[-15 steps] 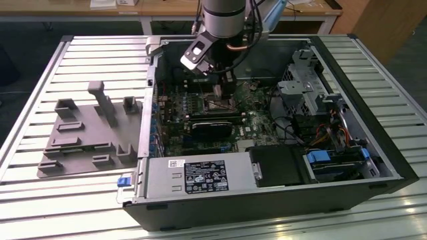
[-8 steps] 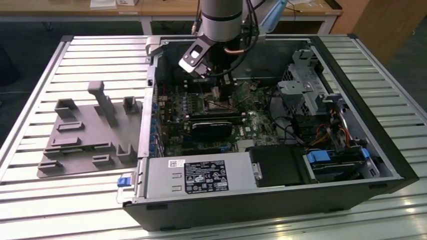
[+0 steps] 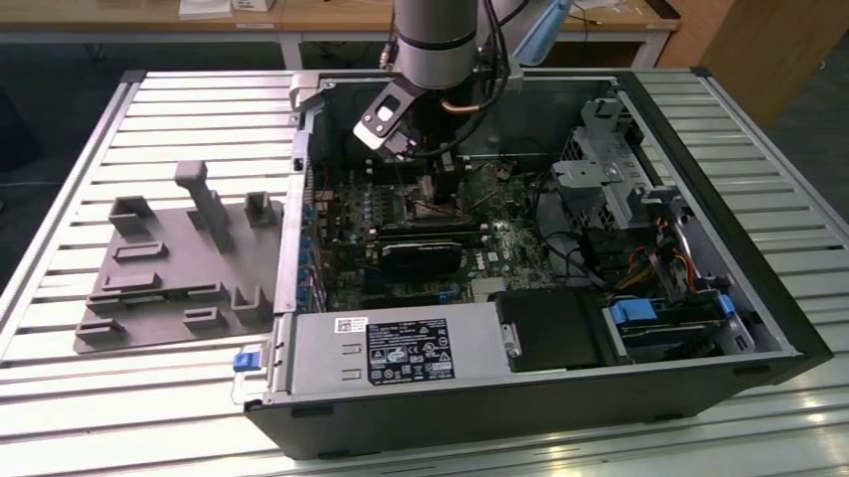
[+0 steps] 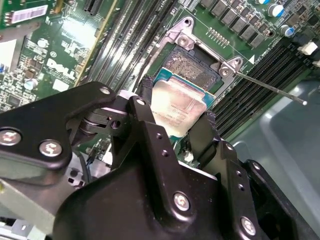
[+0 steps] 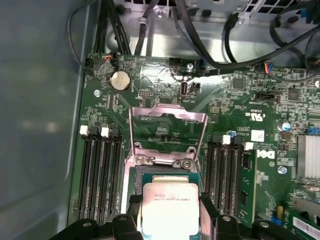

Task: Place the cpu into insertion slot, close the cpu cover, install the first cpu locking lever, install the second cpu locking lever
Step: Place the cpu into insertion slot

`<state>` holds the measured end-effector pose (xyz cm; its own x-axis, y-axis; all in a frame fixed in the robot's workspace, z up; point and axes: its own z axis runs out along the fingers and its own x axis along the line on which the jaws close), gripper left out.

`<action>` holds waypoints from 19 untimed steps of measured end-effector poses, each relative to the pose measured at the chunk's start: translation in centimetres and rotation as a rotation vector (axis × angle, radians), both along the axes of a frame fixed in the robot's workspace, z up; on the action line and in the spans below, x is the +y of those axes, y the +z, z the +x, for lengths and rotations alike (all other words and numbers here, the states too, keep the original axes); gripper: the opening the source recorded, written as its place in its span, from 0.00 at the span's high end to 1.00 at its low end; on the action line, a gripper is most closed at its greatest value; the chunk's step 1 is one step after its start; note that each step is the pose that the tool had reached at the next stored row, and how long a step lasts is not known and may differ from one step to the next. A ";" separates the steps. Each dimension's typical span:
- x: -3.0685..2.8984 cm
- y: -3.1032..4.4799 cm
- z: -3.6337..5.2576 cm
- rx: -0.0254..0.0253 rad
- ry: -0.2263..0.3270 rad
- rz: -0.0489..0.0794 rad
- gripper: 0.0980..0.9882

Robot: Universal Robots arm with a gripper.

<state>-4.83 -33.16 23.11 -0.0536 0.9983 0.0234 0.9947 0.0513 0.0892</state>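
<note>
- The pincer (image 5: 169,202) is clamped on the cpu (image 5: 169,212), with a black finger (image 4: 145,95) against each of two opposite edges and the silver top facing up.
- Just beyond the fingertips lies the insertion slot (image 4: 192,67), its dark centre exposed. The cpu overlaps its near edge, but whether they touch cannot be told.
- Past the slot, the cpu cover (image 5: 168,112) stands tipped up and open.
- A thin locking lever (image 4: 272,91) sticks out to one side of the slot.
- Memory slots (image 5: 97,175) flank the pincer on both sides.
- Farther on sit a coin battery (image 5: 120,80) and black cables (image 5: 106,30).
</note>
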 end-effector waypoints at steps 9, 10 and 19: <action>0.53 -1.08 -0.19 -0.0001 -0.009 0.000 0.51; 0.56 -1.22 -0.22 -0.0001 -0.010 0.000 0.51; 0.74 -2.34 -0.38 -0.0001 -0.022 0.000 0.51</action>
